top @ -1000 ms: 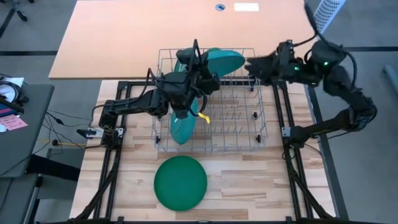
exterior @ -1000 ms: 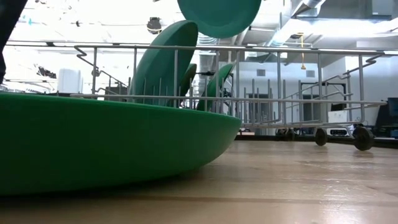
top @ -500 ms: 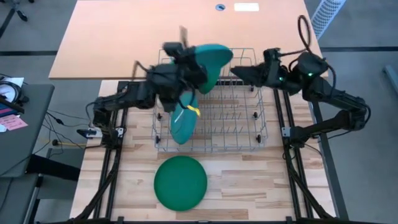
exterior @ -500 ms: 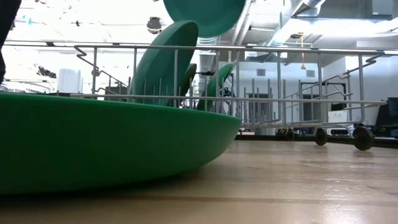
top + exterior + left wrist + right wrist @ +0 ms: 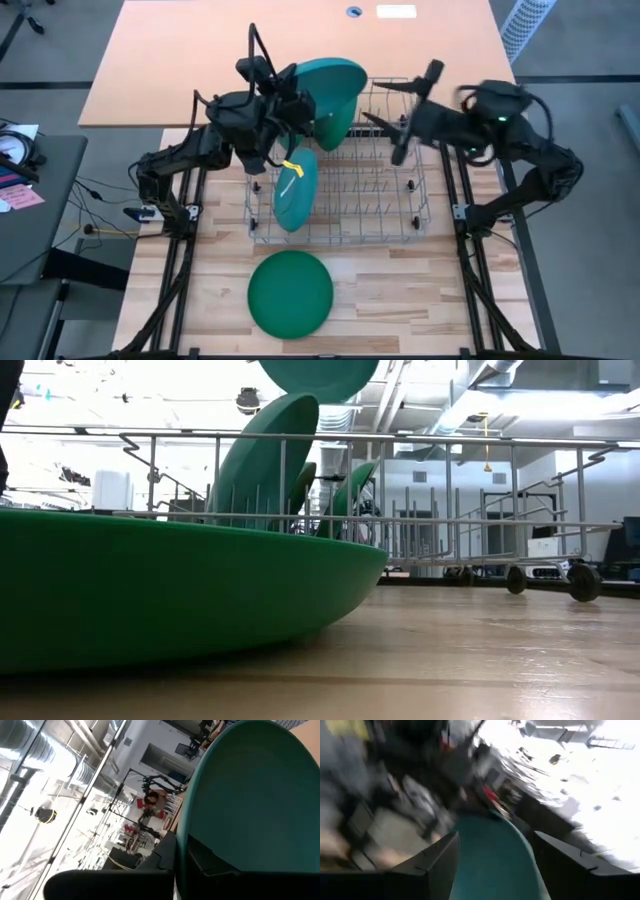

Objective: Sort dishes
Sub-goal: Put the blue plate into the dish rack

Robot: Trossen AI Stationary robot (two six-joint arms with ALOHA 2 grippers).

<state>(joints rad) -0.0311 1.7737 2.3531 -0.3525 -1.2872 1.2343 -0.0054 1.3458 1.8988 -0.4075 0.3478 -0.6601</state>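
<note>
Racked plates (image 5: 294, 190) perhaps three, one lifted (image 5: 327, 84), one flat (image 5: 290, 291)

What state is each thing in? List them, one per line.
Left claw: shut on teal plate, lifted above the rack.
Right claw: open, empty, over the rack.
Second teal plate: standing in wire rack.
Green plate: flat on table.

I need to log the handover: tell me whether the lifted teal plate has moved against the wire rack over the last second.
Yes. The teal plate, clamped in the left gripper, has shifted toward the left arm's side along the wire rack's far edge.
</note>
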